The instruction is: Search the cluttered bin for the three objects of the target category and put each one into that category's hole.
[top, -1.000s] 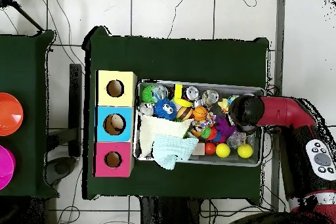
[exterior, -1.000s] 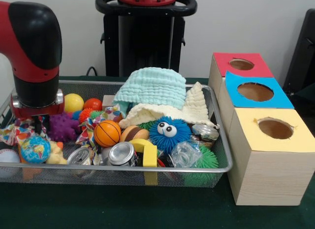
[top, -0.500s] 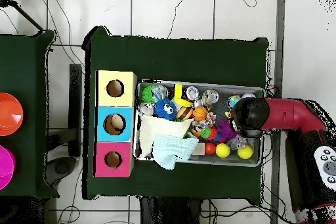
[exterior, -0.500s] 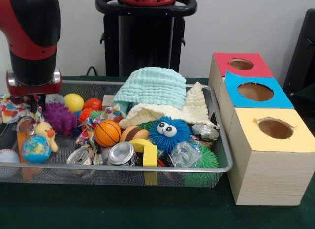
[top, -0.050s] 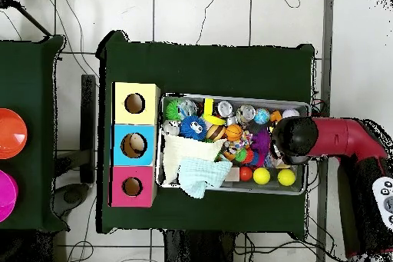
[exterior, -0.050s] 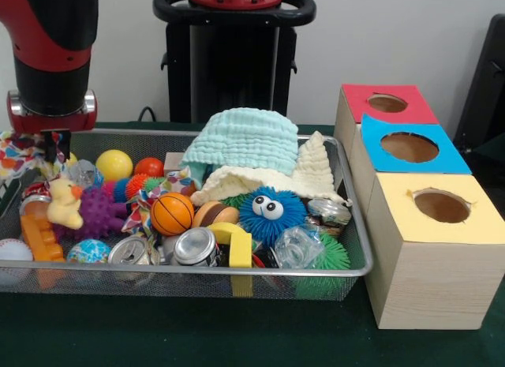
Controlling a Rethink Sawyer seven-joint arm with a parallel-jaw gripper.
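Observation:
My gripper (exterior, -0.050s: 52, 146) hangs over the left end of the wire bin (exterior, -0.050s: 237, 270), shut on a colourful patterned cloth (exterior, -0.050s: 17, 152) that it holds above the toys. A yellow duck hangs from the cloth; under it lie a purple spiky ball (exterior, -0.050s: 99, 212), a globe ball (exterior, -0.050s: 88, 251) and an orange block (exterior, -0.050s: 39, 237). A mint cloth (exterior, -0.050s: 245, 142) and a cream cloth (exterior, -0.050s: 309, 174) are heaped at the bin's middle. Three boxes with holes stand to the right: red (exterior, -0.050s: 387, 104), blue (exterior, -0.050s: 410, 146), yellow (exterior, -0.050s: 440, 205). In the overhead view the arm's head (top, -0.050s: 292, 137) covers the gripper.
A basketball (exterior, -0.050s: 171, 213), a can (exterior, -0.050s: 195, 246), a blue fuzzy toy with eyes (exterior, -0.050s: 271, 211), yellow and red balls (exterior, -0.050s: 117, 164) and a baseball (exterior, -0.050s: 14, 250) crowd the bin. The overhead view shows the boxes (top, -0.050s: 133, 145) left of the bin (top, -0.050s: 230, 97).
The gripper has risen and shifted left, lifting the patterned cloth off the toys. The duck, globe ball and orange block have shifted.

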